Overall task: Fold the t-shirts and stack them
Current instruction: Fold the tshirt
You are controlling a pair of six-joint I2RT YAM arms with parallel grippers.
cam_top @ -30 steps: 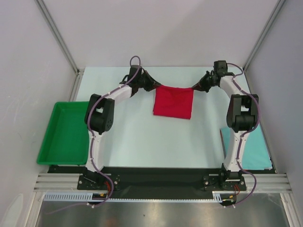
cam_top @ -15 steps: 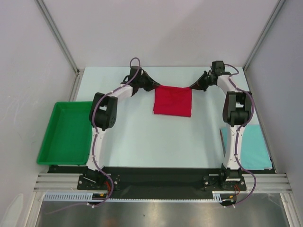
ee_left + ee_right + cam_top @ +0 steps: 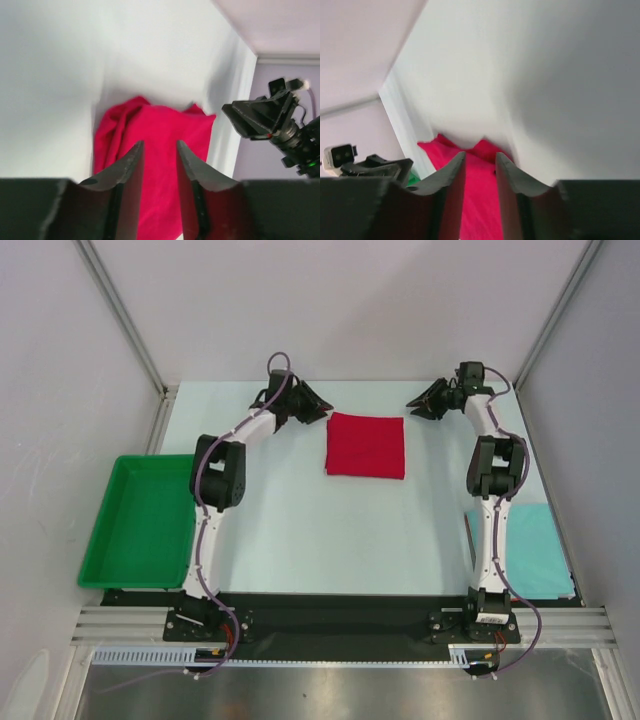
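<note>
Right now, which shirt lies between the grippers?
The red shirt, at the far middle, with the left gripper and right gripper either side; the teal shirt lies at the near right edge.

You have a plain bright red t-shirt (image 3: 366, 445), no print on it, lying between your black left tool (image 3: 322, 405) and black right tool (image 3: 413, 404). The desk (image 3: 300, 530) beneath is very pale blue-white. Nearer you than the right tool lies a pale teal t-shirt (image 3: 540, 555); out beyond the left tool, a vivid green tray (image 3: 135, 520). The arms (image 3: 205, 540) are white, their cables (image 3: 283, 365) purple.
</note>
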